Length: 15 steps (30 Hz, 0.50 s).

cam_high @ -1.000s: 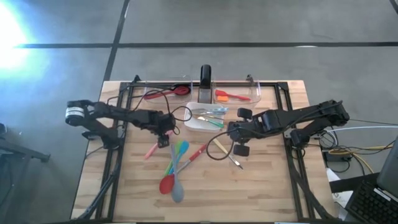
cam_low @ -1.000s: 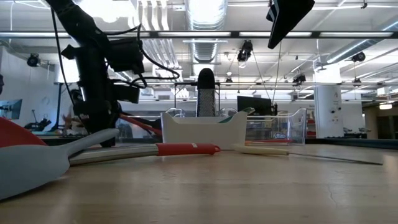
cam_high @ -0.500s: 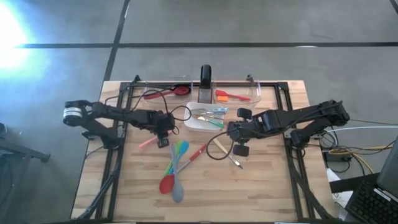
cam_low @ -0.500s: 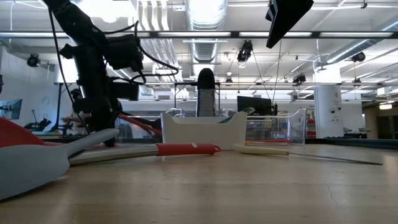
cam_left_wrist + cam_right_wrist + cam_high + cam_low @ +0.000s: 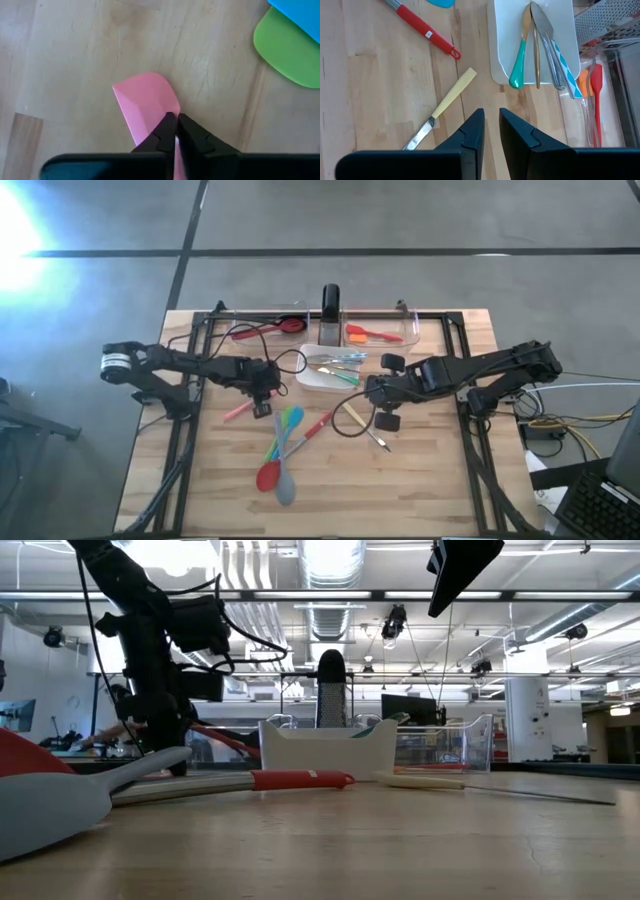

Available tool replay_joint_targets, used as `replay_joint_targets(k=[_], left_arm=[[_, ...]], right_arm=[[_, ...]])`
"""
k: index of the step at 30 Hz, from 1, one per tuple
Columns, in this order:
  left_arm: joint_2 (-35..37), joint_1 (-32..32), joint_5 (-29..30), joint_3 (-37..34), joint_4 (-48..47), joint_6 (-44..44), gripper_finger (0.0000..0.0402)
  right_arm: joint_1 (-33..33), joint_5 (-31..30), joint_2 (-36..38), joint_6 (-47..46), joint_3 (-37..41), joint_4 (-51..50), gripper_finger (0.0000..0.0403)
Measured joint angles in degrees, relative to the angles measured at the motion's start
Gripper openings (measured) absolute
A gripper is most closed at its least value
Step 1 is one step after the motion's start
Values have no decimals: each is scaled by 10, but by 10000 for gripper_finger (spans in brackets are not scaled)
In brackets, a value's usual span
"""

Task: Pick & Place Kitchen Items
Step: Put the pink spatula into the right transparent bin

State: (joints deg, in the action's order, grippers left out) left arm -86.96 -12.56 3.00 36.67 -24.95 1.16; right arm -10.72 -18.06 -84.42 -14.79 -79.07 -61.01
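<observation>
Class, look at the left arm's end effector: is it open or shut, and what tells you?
Shut. In the left wrist view the left end effector has its two dark fingers pinched together on the pink spatula, with no gap between them.

My bench sits in a lab hall.
Exposed ceiling ducts [image 5: 330, 615], hung lights – concrete floor [image 5: 400, 220] around my table [image 5: 420, 480].

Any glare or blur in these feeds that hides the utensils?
High view: window glare bleaches the floor at top left, table readable. Low view: ceiling lights flare, and the nearest spoon is a soft blur. Left wrist view: the pink spatula is sharp, evenly lit.
</observation>
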Motion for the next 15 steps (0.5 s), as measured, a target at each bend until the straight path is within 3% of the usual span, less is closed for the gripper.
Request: replay_joint_targets(k=[3, 15], left_arm=[[0, 1, -2, 0, -2, 0, 52], [1, 3, -18, 19, -19, -67, 263]], right_arm=[[0, 0, 0, 0, 0, 0, 52], [0, 1, 0, 4, 0, 0, 52]])
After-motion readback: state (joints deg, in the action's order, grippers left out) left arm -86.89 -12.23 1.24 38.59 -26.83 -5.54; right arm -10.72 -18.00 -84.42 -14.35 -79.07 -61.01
